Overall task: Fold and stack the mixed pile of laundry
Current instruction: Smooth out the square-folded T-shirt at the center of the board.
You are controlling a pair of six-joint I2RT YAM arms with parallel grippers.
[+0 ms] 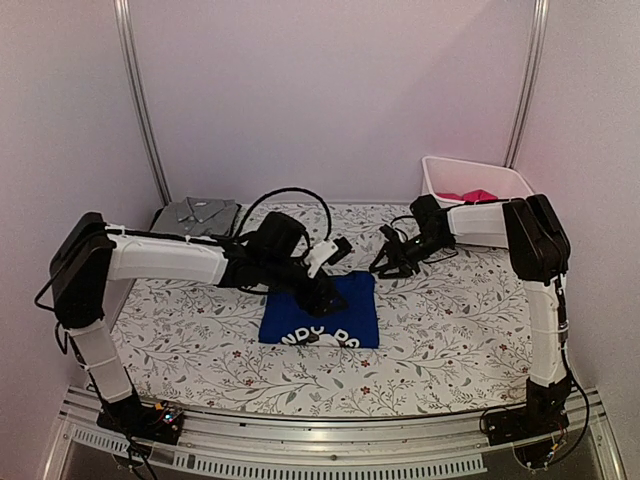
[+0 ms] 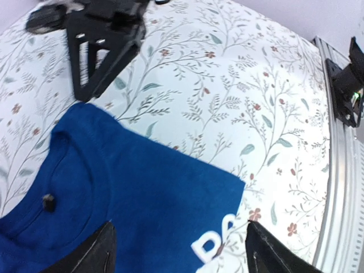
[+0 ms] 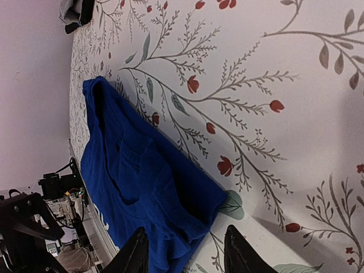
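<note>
A royal-blue garment with white print [image 1: 322, 312] lies folded in the middle of the table. My left gripper [image 1: 322, 296] is open above its near right part. In the left wrist view the blue cloth [image 2: 142, 199] fills the space between the spread fingers [image 2: 98, 253]. My right gripper [image 1: 384, 264] is open at the garment's far right corner, empty; its wrist view shows that corner [image 3: 170, 193] between the fingertips [image 3: 135, 255]. A folded grey collared shirt [image 1: 197, 214] lies at the back left. A magenta-pink garment [image 1: 468, 196] sits in the bin.
A white rectangular plastic bin [image 1: 505, 178] stands at the back right. A white floral covering [image 1: 450, 320] spans the table. My right gripper also shows in the left wrist view [image 2: 96, 51], close beyond the blue garment. A metal rail [image 1: 330, 425] runs along the near edge.
</note>
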